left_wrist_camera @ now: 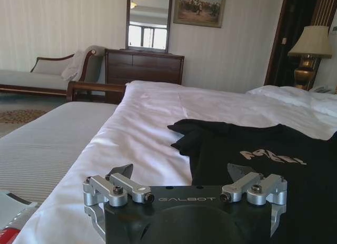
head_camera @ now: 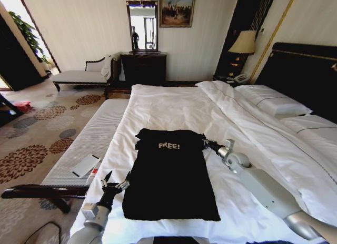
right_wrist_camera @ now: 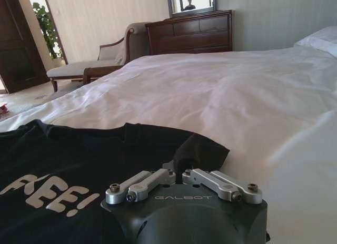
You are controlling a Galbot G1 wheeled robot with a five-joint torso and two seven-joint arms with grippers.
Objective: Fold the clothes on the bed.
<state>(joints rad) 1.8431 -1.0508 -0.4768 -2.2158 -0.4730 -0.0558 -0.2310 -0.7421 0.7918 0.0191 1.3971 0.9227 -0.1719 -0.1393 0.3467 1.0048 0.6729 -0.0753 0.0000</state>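
Note:
The clothes (head_camera: 168,175), a black short-sleeved top with white "FREE!" lettering, lie flat on the white bed (head_camera: 174,104), with the hem towards me. My right gripper (head_camera: 206,144) is at the top's right shoulder. In the right wrist view its fingers (right_wrist_camera: 167,176) are closed together, pinching a raised fold of the black fabric (right_wrist_camera: 197,149). My left gripper (head_camera: 117,181) hovers at the left side of the top near the hem. It stands open (left_wrist_camera: 181,173) above the sheet and the edge of the clothes (left_wrist_camera: 253,154), holding nothing.
A grey padded bench (head_camera: 89,139) runs along the bed's left side, with a white flat device (head_camera: 85,164) on it and a dark wooden arm (head_camera: 47,191). Pillows (head_camera: 274,102) and the dark headboard (head_camera: 305,75) are at right. A chaise (head_camera: 79,75) and a dresser (head_camera: 143,68) stand by the far wall.

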